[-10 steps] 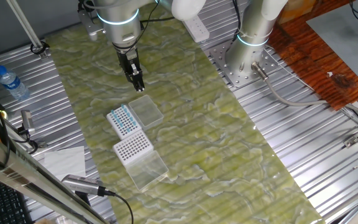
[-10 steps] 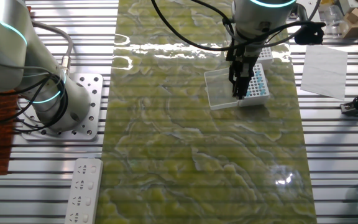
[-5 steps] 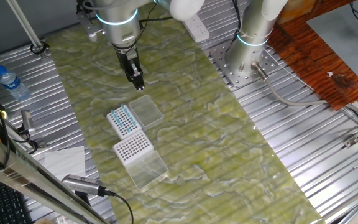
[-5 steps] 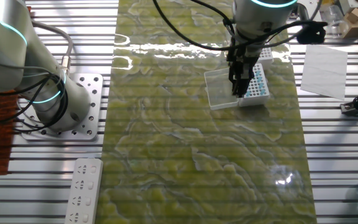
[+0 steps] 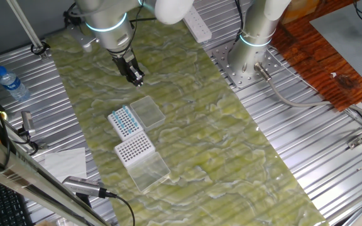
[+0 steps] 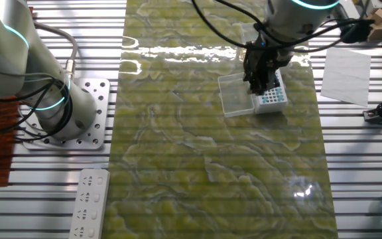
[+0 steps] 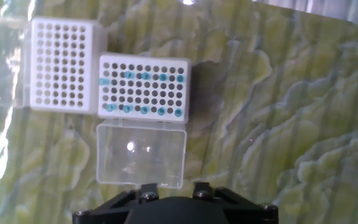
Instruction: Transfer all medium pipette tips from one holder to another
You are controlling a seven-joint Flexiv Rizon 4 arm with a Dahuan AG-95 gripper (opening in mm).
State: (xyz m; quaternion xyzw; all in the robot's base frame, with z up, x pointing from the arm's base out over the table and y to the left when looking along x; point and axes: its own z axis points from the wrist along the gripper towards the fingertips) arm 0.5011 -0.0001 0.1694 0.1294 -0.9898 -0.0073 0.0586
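Observation:
The medium pipette tips (image 7: 143,111) show as light-blue dots in partial rows in a white holder (image 7: 143,87), whose clear lid (image 7: 142,155) lies open beside it. A second white holder (image 7: 61,62) stands next to it with only bare holes showing. In one fixed view my gripper (image 5: 135,78) hangs above the mat, up and behind the tip holder (image 5: 124,121) and its lid (image 5: 147,113). In the other fixed view the gripper (image 6: 260,85) overlaps the holder (image 6: 272,98). The hand view shows only the gripper's black base; the fingertips are hidden.
The second holder (image 5: 134,149) has its own clear lid (image 5: 149,172) open toward the mat's near end. A water bottle (image 5: 10,83), paper sheets (image 6: 345,74) and a second robot base (image 5: 251,53) stand beside the green mat (image 5: 206,144).
The gripper has turned slightly, staying at about the same height and place. The holders and lids have not moved.

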